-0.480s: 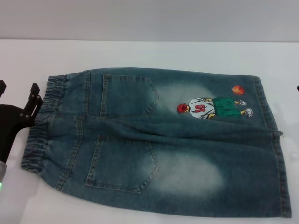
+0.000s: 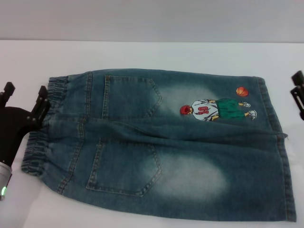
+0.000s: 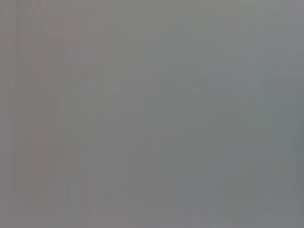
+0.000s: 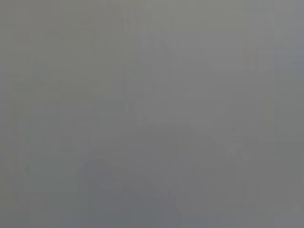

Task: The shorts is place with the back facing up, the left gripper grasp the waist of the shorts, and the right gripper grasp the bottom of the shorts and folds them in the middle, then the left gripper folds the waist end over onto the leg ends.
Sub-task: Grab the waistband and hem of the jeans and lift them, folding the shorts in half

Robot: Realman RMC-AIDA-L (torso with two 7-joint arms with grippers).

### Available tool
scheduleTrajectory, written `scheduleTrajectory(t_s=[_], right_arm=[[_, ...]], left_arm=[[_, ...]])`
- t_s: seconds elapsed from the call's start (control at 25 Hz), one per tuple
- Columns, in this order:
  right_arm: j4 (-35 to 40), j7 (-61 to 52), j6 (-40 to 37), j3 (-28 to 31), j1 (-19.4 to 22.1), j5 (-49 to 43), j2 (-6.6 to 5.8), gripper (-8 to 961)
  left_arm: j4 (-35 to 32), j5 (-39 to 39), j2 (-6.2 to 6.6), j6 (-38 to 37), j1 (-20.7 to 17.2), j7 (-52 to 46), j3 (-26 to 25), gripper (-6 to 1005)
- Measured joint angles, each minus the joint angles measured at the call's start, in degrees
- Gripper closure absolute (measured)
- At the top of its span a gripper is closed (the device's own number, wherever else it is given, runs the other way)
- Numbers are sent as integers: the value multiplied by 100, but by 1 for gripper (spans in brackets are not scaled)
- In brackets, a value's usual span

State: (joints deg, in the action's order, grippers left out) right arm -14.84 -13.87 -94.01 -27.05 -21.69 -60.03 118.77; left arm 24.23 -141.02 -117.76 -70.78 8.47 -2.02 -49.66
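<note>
The faded blue denim shorts point(image 2: 156, 147) lie flat in the head view, back up, both patch pockets showing. The ruffled elastic waist point(image 2: 38, 142) points left. The leg ends point(image 2: 281, 161) lie at the right, with the cartoon player point(image 2: 216, 110) and orange ball point(image 2: 242, 91) on the far leg. My left gripper point(image 2: 26, 97) is open at the waist's far corner, one finger point(image 2: 42, 102) above the band, the other off the cloth. My right gripper point(image 2: 298, 92) pokes in at the right edge, just beyond the far leg's hem and apart from it. Both wrist views are plain grey.
The shorts rest on a white table point(image 2: 156, 54) with bare surface behind them and to the left of the waist. The near hem corner reaches the picture's lower right edge.
My left gripper has shifted right, up to the waistband. My right gripper has come into view at the right edge. The shorts have not moved.
</note>
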Motion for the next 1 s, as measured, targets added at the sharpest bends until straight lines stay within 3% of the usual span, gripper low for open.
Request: scheduleTrajectory(t_s=[0.12,0.28,0.32,0.56,0.84,0.92,1.0], right_arm=[[-7,-136,185,19,-177,-94,-29,266],[-15,-485,687,-2,-556,-126,-142,266],[-18,-565,1078,2,-792,-147,-171,266],[9,-1143,2095,-4,-1380,-151,-287,267],[444,-2345,3606,-203,-2120,-482,-389,268],[796,-2912,4060,-249,-2259,-860,-338,267],[1288,-3422,4436,-295,-2342,-1267,-185,268]], left_arm=[[106,-33,48,63,20,-165,-1,223],[539,-43,222,402,13,-200,-38,222],[816,-42,317,660,-1,-160,-74,222],[1457,-41,511,1336,-57,-150,-250,221],[2000,-92,613,2231,-78,-173,-649,220],[2238,-230,613,2521,-127,-170,-833,219],[2457,-416,580,2732,-185,-164,-997,219]])
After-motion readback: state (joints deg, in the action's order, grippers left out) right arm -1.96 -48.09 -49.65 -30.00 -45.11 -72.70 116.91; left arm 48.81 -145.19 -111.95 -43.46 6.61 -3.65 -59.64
